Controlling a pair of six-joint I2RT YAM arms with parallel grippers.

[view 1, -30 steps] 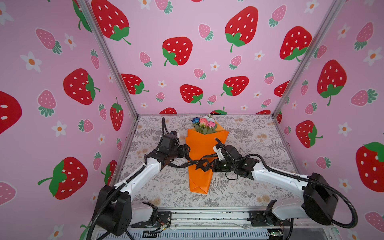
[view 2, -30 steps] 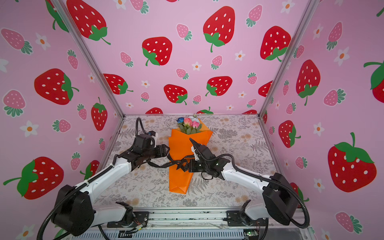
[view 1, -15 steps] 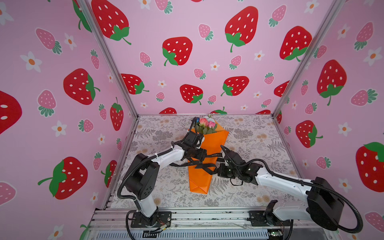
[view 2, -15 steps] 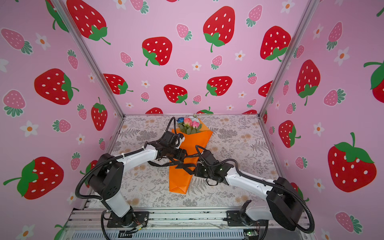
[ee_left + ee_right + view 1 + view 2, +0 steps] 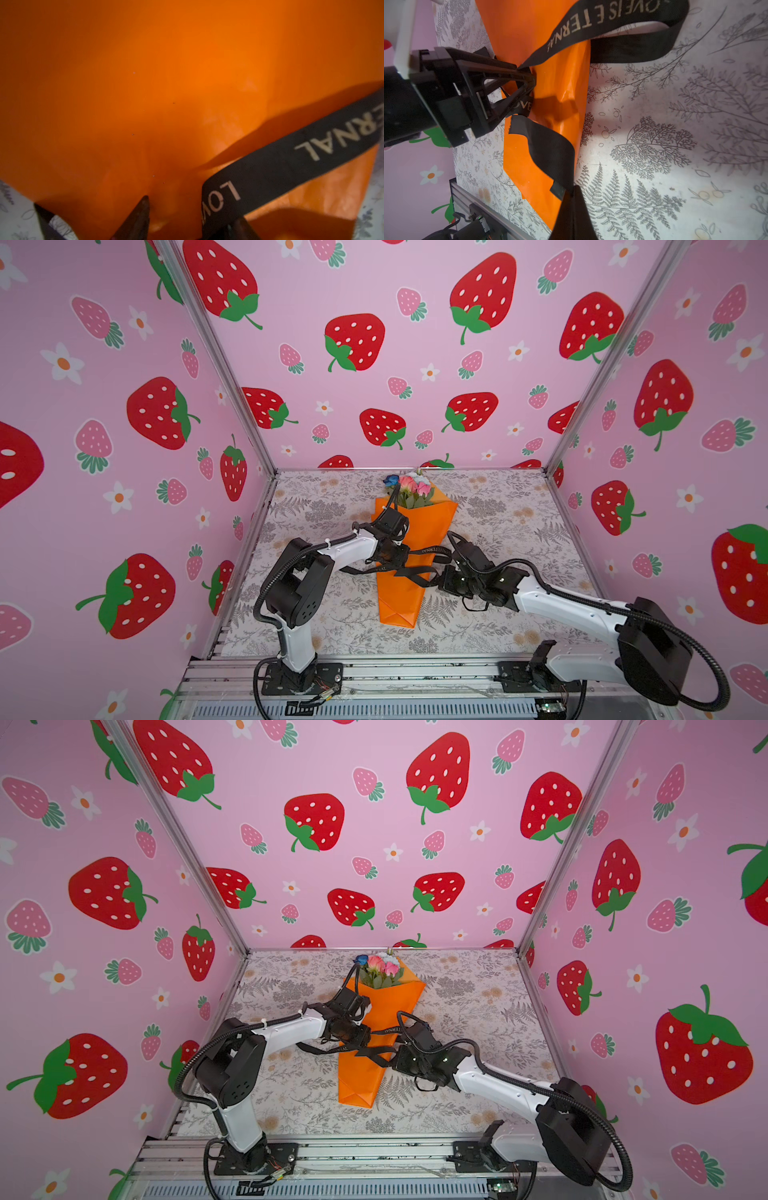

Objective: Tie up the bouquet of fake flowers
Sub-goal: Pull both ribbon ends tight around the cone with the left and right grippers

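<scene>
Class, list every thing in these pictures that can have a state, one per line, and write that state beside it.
bouquet of fake flowers: lying flat, wrapped in orange paper, not yet tied.
black ribbon: slack, looped across the paper, no knot showing.
left gripper: open, with the ribbon passing between its fingers.
right gripper: shut on the ribbon's end.

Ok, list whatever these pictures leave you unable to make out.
- Bouquet stems: both top views, the paper wraps them.
- Left gripper, whether it pinches the ribbon: left wrist view, fingertips cropped by the edge; right wrist view, its own fingers cover the contact.
- Ribbon's run beneath the bouquet: every view, the paper covers it.
- Bloom detail: top views, too small.
</scene>
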